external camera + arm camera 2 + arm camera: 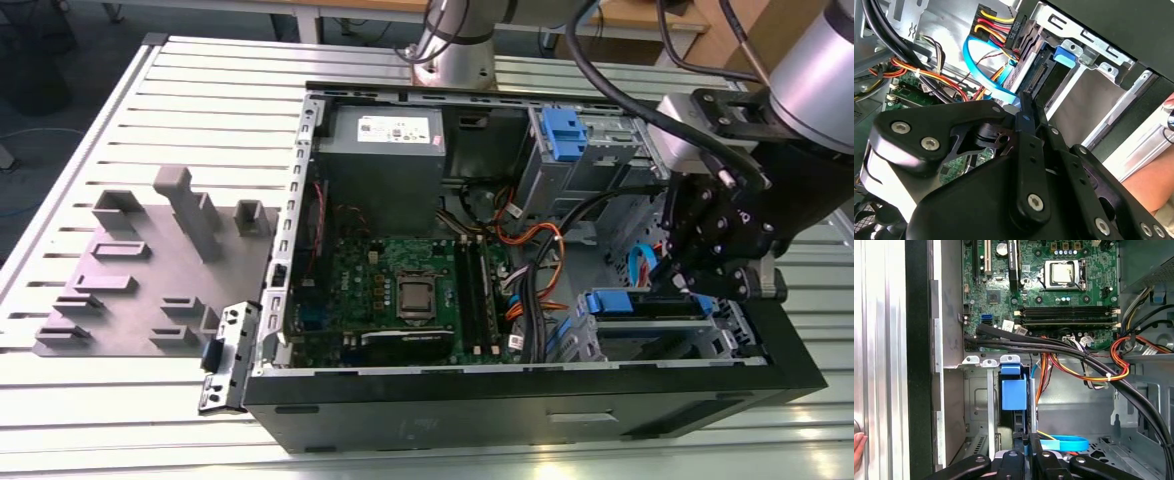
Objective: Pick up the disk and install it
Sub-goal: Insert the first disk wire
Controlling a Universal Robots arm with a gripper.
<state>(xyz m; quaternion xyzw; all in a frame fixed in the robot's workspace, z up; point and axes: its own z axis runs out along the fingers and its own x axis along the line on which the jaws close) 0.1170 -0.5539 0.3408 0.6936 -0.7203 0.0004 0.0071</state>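
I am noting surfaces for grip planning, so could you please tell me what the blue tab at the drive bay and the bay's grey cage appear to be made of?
The blue tab looks like moulded plastic: uniform matte colour, rounded edges. The grey cage looks like bare stamped sheet metal: dull silvery sheen, punched slots, folded flanges.

No legible text; power supply (384, 150) sticker print unreadable

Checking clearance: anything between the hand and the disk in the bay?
Nothing visible between them: the hand sits right at the disk in its bay slot. A blue flat cable loops close alongside the hand.
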